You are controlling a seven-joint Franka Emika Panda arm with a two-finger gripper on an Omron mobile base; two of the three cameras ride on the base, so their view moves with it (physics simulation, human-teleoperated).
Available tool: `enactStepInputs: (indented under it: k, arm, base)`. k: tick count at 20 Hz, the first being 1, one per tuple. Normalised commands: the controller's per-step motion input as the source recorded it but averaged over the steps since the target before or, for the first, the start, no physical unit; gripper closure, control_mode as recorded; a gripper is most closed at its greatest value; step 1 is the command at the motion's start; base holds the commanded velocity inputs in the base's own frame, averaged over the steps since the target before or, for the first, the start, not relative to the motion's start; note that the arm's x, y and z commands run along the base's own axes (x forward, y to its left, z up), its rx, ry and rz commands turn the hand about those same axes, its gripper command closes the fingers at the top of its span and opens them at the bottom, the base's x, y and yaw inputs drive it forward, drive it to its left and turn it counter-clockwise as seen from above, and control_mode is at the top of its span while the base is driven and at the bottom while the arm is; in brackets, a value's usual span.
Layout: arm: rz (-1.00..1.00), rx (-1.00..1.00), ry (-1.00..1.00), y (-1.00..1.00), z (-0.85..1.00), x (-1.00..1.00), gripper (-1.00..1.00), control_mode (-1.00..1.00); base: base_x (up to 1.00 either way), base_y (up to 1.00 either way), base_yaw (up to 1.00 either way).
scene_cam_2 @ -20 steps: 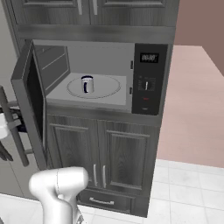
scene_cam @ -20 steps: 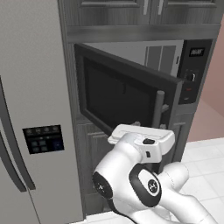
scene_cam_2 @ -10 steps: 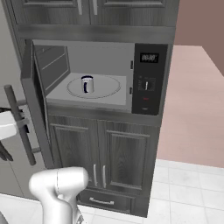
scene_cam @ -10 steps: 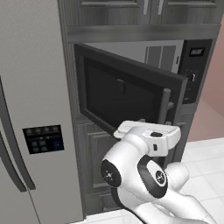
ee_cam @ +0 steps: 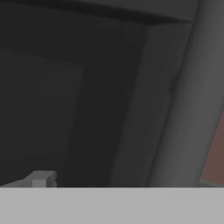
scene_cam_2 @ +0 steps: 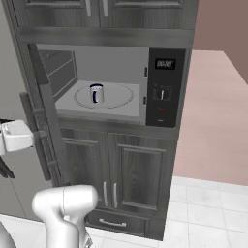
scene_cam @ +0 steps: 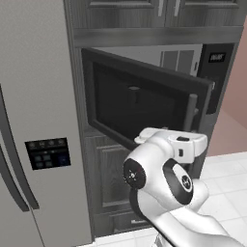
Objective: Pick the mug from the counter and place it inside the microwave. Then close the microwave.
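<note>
Microwave (scene_cam_2: 164,87) mouth lying open on the right side; mug (scene_cam_2: 97,93) sitting mid-turntable (scene_cam_2: 118,97), free room around it. Door (scene_cam: 140,108) standing partly swung, its bar handle (scene_cam: 190,125) blocking the approach from the left, beside the fridge (scene_cam: 34,120).

A big grey fridge (scene_cam: 34,120) stands on the left. Dark cabinets (scene_cam_2: 121,174) sit below. The floor (scene_cam_2: 208,213) has white tiles. The wall (scene_cam_2: 218,24) is pinkish-brown.
</note>
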Motion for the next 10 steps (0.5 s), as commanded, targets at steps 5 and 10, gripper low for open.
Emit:
enactStepInputs:
  k: [5,10]
  arm:
    - [0.09,0.0,0.0,-0.38,0.0,0.46,-1.0,-1.0]
    - [0.13,0.0,0.0,-0.41,0.0,0.52,-1.0,-1.0]
  base:
    - [0.0,0.0,0.0]
    - [0.0,0.0,0.0]
